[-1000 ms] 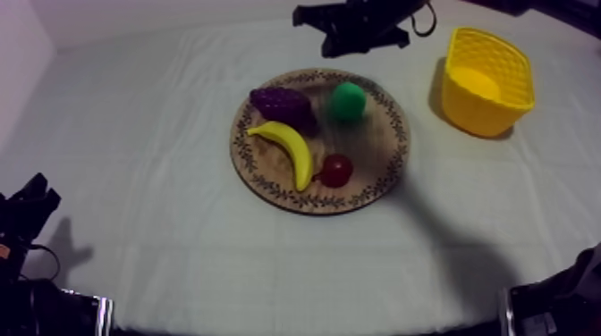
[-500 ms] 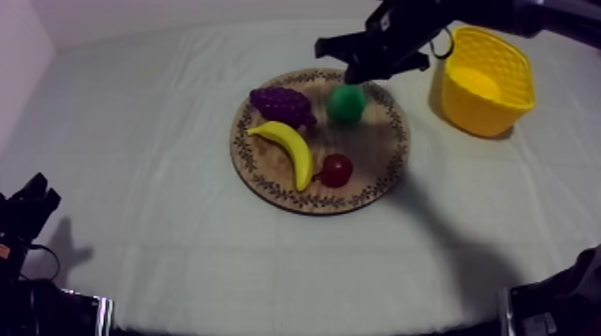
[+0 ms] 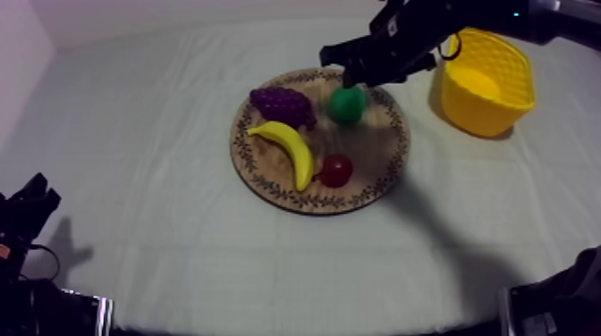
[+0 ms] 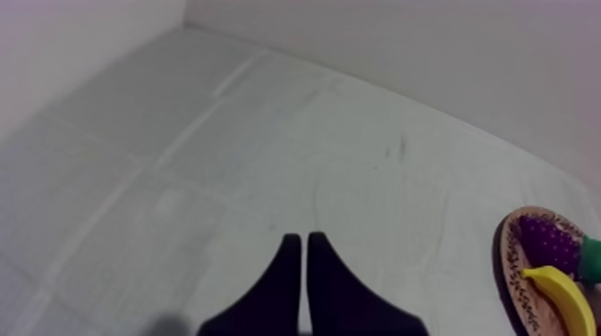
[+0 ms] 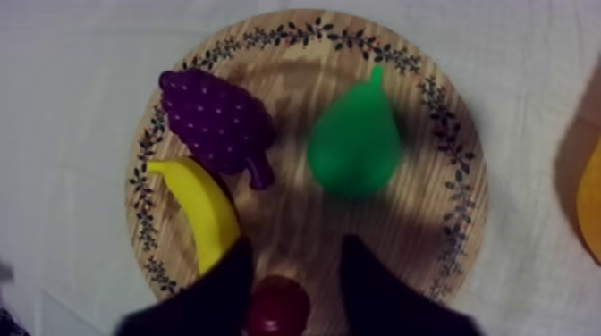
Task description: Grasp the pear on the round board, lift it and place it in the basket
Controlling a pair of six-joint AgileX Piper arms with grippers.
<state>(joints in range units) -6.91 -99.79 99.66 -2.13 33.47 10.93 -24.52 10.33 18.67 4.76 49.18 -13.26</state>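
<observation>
The green pear (image 3: 346, 104) lies on the far right part of the round wooden board (image 3: 376, 170), beside the purple grapes (image 3: 282, 105). My right gripper (image 3: 344, 73) hovers over the board's far rim, just behind the pear. In the right wrist view its fingers stand apart and open (image 5: 297, 246) above the board (image 5: 452, 223). The pear (image 5: 353, 145) lies ahead of them, untouched, and the small red fruit (image 5: 279, 304) shows between them. The yellow basket (image 3: 486, 82) stands at the far right. My left gripper (image 4: 300, 268) rests shut at the near left.
A banana (image 3: 288, 150) and the small red fruit (image 3: 336, 170) lie on the board's near half. The grapes (image 5: 215, 121) and banana (image 5: 201, 210) sit left of the pear. The basket's edge (image 5: 590, 197) is close beside the board. Bare cloth surrounds the board.
My right arm has come from the back of the table forward and down to the board's far rim, close behind the pear. The fruit and the left arm have stayed put.
</observation>
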